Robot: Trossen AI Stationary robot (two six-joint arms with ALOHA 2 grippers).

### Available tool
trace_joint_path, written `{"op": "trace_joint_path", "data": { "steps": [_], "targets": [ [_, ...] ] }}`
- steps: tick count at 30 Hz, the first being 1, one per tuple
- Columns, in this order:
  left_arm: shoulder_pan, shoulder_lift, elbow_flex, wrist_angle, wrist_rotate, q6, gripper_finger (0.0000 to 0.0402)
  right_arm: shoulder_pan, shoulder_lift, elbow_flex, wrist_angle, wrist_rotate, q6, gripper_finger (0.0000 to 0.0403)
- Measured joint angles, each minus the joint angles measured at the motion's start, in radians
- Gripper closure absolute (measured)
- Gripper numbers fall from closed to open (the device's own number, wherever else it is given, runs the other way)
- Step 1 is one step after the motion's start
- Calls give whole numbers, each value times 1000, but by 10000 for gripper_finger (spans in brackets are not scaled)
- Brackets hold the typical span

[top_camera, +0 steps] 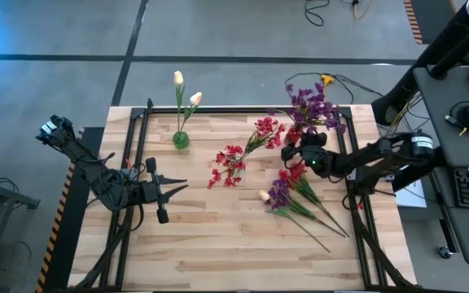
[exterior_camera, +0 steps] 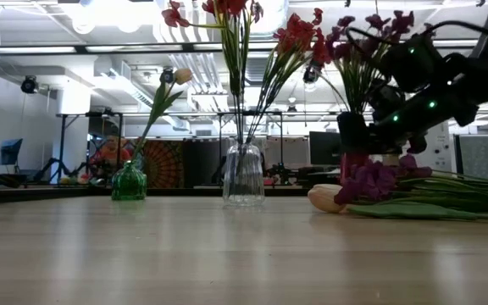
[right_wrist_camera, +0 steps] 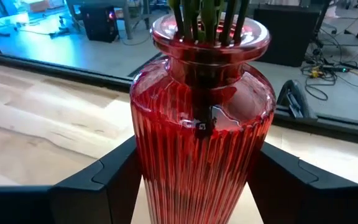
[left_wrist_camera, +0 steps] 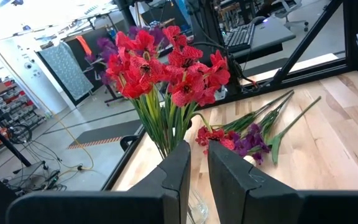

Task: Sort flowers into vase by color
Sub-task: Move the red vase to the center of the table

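No readable writing or label on any item. Left gripper point(top_camera: 173, 191) is held high over the table point(top_camera: 218, 244) on its left side, jaws pressed together, holding nothing. Next right, near the far edge: small green vase point(top_camera: 181, 140) with two cream-yellow tulip buds point(top_camera: 178, 78) standing up. Centre: clear glass vase point(exterior_camera: 243, 175) holding the red flowers point(top_camera: 233, 163), several stems spreading out. Right of centre, lying flat on the table: a loose pile of flowers point(top_camera: 295, 199), purple and red blossoms with long green stems pointing toward the right near corner, plus one cream bud point(top_camera: 264, 195) at the pile's left end. Right gripper point(top_camera: 293, 153) is at the far right part of the table, jaws spread to either side of the ribbed red vase point(right_wrist_camera: 201, 137); contact with the glass cannot be told. This vase holds the purple flowers point(top_camera: 314, 106). Near half of the table is bare wood; black frame rails run along both side edges.
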Motion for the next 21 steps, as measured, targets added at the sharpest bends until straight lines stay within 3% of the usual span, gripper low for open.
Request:
{"op": "trace_joint_path", "data": {
  "steps": [11,21],
  "targets": [
    [0,0,0,0,0,-7,362,86,-255,-1,-234,1,-10,164],
    [0,6,0,2,0,-28,362,185,-407,-1,-410,-24,-37,166]
  ]
}}
